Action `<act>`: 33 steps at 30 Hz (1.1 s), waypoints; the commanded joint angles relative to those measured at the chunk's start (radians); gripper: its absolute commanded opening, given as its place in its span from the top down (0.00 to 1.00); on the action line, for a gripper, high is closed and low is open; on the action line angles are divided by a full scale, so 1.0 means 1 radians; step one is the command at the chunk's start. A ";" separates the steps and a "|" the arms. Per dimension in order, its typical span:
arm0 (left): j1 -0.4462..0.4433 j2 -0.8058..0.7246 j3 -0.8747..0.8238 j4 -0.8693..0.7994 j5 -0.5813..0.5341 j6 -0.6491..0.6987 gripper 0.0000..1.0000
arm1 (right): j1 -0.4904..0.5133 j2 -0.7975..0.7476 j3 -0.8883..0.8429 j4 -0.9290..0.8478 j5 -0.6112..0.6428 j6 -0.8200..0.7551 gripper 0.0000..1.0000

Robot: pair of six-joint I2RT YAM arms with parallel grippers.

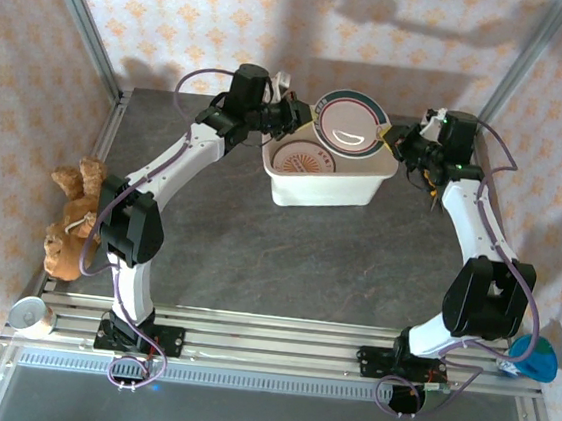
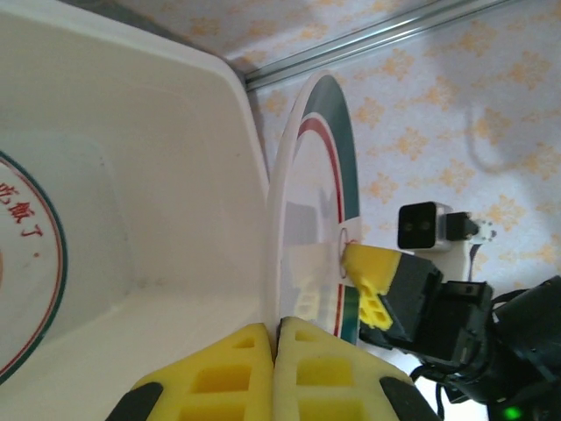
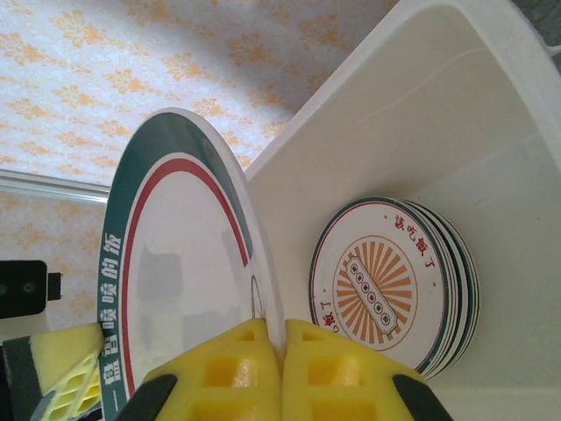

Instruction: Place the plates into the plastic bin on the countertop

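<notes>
A white plate (image 1: pixel 348 123) with a dark teal rim and a red ring hangs tilted over the back of the plastic bin (image 1: pixel 323 197). My left gripper (image 1: pixel 306 118) is shut on its left edge and my right gripper (image 1: pixel 389 136) is shut on its right edge. In the left wrist view the yellow pads (image 2: pixel 277 329) pinch the plate's rim (image 2: pixel 307 219), with the right gripper's finger (image 2: pixel 372 276) beyond it. In the right wrist view the gripper (image 3: pixel 282 329) clamps the plate (image 3: pixel 175 263). A stack of plates (image 3: pixel 386 285) with orange sunburst centres lies inside the bin (image 3: pixel 421 114).
The bin stands at the back middle of the dark grey countertop (image 1: pixel 286 261). A teddy bear (image 1: pixel 71 214) lies at the left edge, a white tape roll (image 1: pixel 29 315) sits at the front left, and a blue object (image 1: pixel 537 356) at the front right. Aluminium posts frame the corners.
</notes>
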 commanded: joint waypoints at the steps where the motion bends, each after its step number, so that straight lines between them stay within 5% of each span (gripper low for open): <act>1: 0.000 -0.061 0.020 -0.081 -0.024 0.114 0.99 | 0.019 0.007 0.032 0.069 -0.021 -0.013 0.98; 12: 0.023 -0.058 0.072 -0.299 -0.190 0.299 0.73 | 0.035 0.127 0.123 0.097 -0.053 0.004 1.00; 20: 0.060 -0.061 0.121 -0.365 -0.294 0.398 0.57 | 0.082 0.266 0.313 -0.151 -0.041 -0.164 1.00; 33: 0.186 -0.051 0.161 -0.411 -0.353 0.474 0.51 | 0.140 0.446 0.511 -0.429 0.036 -0.351 1.00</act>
